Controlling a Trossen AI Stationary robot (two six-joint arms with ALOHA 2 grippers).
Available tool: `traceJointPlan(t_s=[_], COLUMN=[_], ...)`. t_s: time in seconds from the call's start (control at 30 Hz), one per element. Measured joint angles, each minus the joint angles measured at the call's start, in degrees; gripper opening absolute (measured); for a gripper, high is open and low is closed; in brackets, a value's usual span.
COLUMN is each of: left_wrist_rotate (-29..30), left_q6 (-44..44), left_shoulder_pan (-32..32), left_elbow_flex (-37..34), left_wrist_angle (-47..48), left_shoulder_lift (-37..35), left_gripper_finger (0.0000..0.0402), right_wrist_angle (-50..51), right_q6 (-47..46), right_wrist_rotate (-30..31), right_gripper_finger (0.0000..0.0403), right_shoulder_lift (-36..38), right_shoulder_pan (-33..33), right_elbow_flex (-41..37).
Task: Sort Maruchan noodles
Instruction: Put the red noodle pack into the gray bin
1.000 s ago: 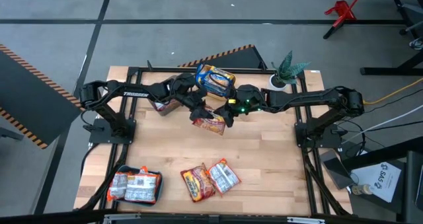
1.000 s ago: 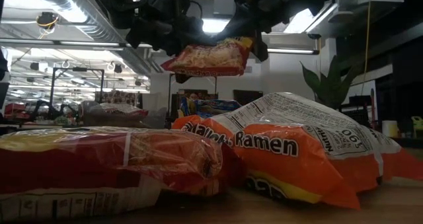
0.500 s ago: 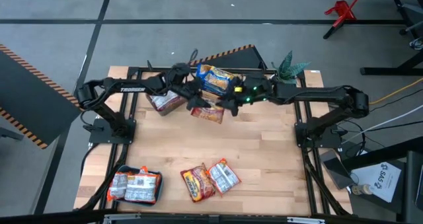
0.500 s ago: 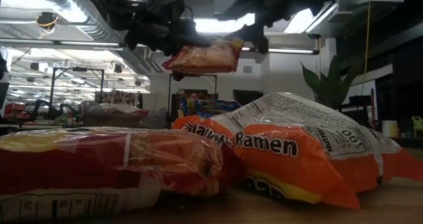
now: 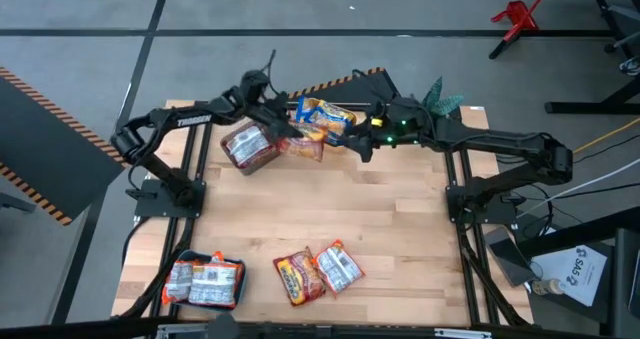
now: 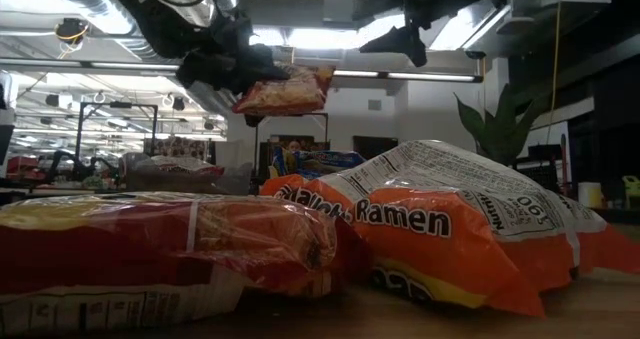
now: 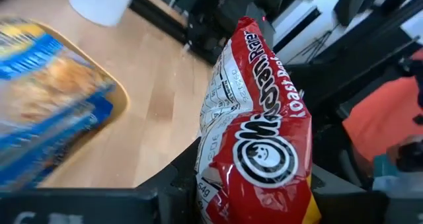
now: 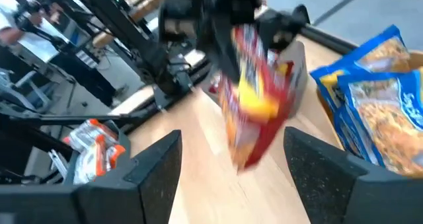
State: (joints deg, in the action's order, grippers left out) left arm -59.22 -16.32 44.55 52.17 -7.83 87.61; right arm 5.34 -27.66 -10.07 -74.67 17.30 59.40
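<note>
Released by the right tool [image 5: 352, 147], now open, the red shiny ramen packet [image 5: 303, 144] hangs clamped in the left tool [image 5: 283, 139]; carry it level back and to the left.

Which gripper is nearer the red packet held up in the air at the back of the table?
Left. The left gripper is clamped on the red packet; the right gripper hangs open just beside it, apart.

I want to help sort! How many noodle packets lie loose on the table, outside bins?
2: an orange-red packet and a silver-white packet, side by side near the table's front edge. A held packet hangs in the left hand; arms may hide more.
</note>
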Motion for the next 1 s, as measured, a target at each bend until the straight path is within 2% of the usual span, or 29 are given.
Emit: traceJointPlan(t_s=[0.27,0.5,0.8,1.0], left_wrist_rotate=[-6.9,-11.3,-13.6,-16.6], left_q6=[3.6,21.1,30.0,32.6], left_shoulder_pan=[9.0,12.3,20.9,23.0], left_elbow_flex=[6.3,11.3,11.6,11.6], left_wrist_angle=[2.1,2.1,5.4,6.4], left_shoulder_lift=[0.0,0.0,0.0,0.0], left_gripper_finger=[0.0116,0.0117,0.0118,0.0118], right_wrist_angle=[2.6,3.2,5.7,5.6], right_q6=[0.1,-0.4,-1.8,-2.0], right_wrist_rotate=[4.1,7.3,11.8,15.6], right_gripper_finger=[0.0250,0.0250,0.0250,0.0250], right_shoulder_lift=[0.0,0.0,-0.1,-0.1], right_shoulder_pan=[0.0,0.0,0.0,0.0], right_elbow_flex=[0.0,0.0,0.0,0.0])
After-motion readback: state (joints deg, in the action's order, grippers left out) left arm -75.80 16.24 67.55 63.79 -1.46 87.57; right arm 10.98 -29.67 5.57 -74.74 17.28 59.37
